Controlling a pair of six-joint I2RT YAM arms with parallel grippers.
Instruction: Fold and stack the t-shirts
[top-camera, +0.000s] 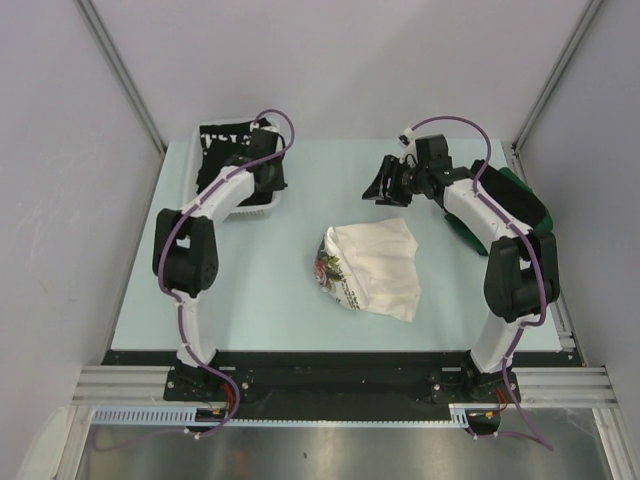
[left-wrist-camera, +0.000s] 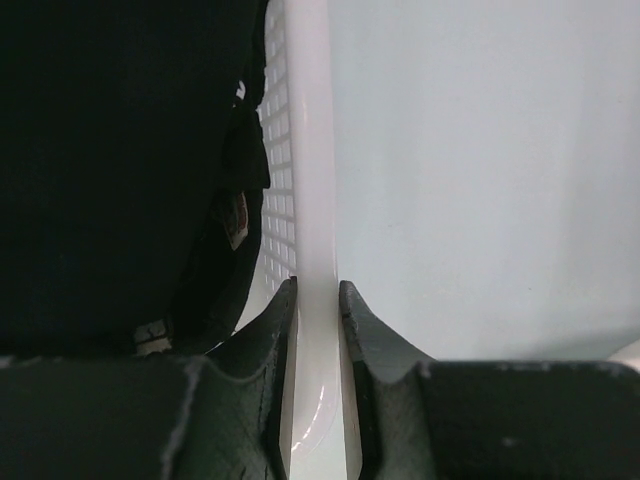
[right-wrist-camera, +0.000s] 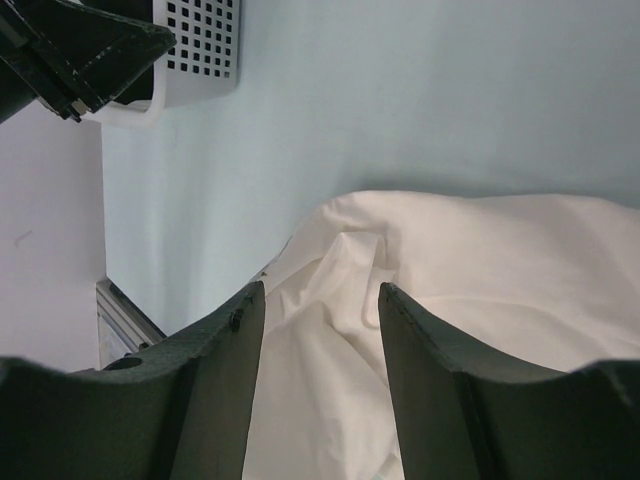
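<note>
A crumpled white t-shirt with a floral print at its left edge lies mid-table. Black t-shirts fill the white mesh basket at the back left. My left gripper is at the basket's right wall. In the left wrist view its jaws pinch the white basket rim, with black cloth inside. My right gripper hovers open at the back centre. The right wrist view shows white cloth beyond its empty fingers. A dark green t-shirt lies at the right, partly under the right arm.
White walls close in the table on the left, back and right. A metal rail runs along the right edge. The right wrist view shows the basket and part of the left arm across the table.
</note>
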